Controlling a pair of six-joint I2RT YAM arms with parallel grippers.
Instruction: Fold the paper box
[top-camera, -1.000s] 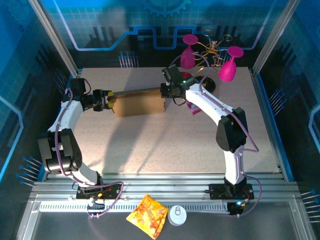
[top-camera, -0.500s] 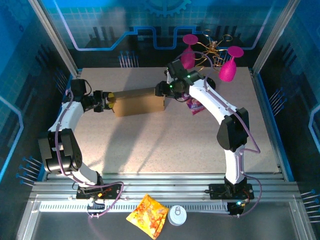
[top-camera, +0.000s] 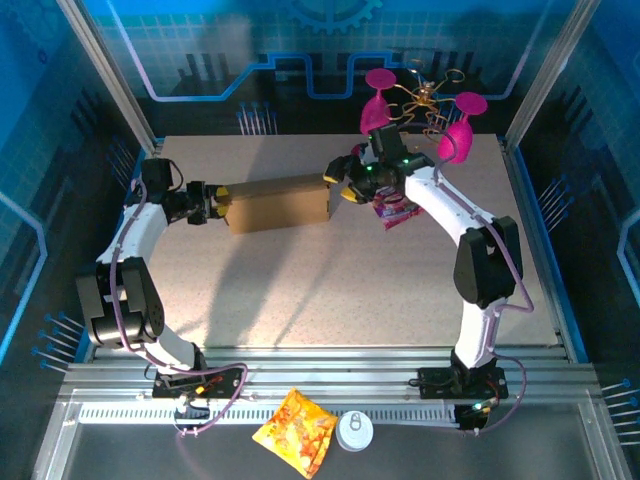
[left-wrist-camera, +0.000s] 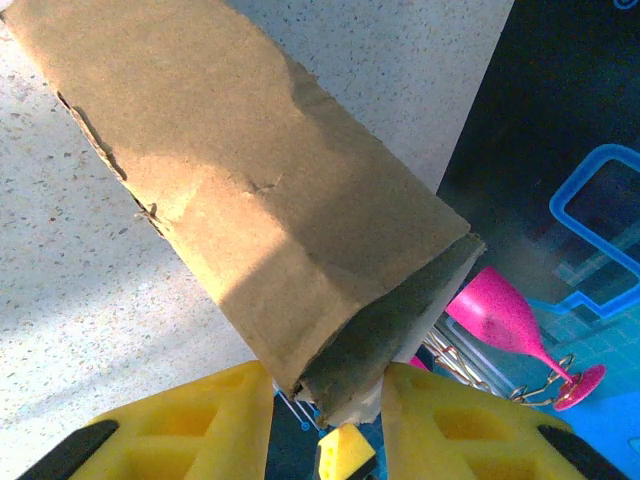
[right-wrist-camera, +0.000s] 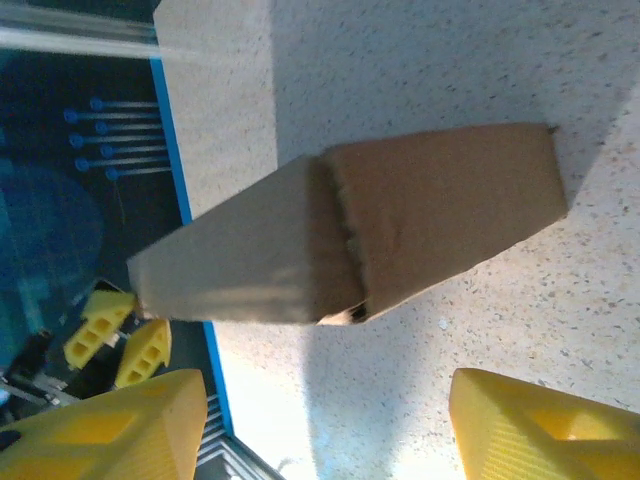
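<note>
**Top view:** the paper box (top-camera: 278, 204) lies in the far half of the table (top-camera: 350, 300), nearer the left edge. Its long axis runs left–right, approx parallel to the far edge. The left gripper (top-camera: 212, 203) is at the box's left end. The right gripper (top-camera: 338, 183) is just off the far corner of the right end; whether it touches can't be told from up here. So each arm has one end, and the box lies straight to the left of the right gripper, along its own axis. Pink glasses (top-camera: 455, 140) stand near the far right corner, and a small pink packet (top-camera: 393, 212) lies just beside the right arm.

**Left wrist:** the yellow fingers (left-wrist-camera: 200, 435) flank the box's near end, one against each side, so a narrow hold on the cardboard. This view adds a ragged edge along one side and a darker inner layer at the end.

**Right wrist:** the fingers (right-wrist-camera: 130, 420) are spread wide w/ nothing btwn them, and the box sits beyond the tips. It also shows a seam on this end where a flap meets the panel, slightly gaping. Prob. the next move is a short push along the axis onto that flap, w/ the left hold as the brace.
</note>
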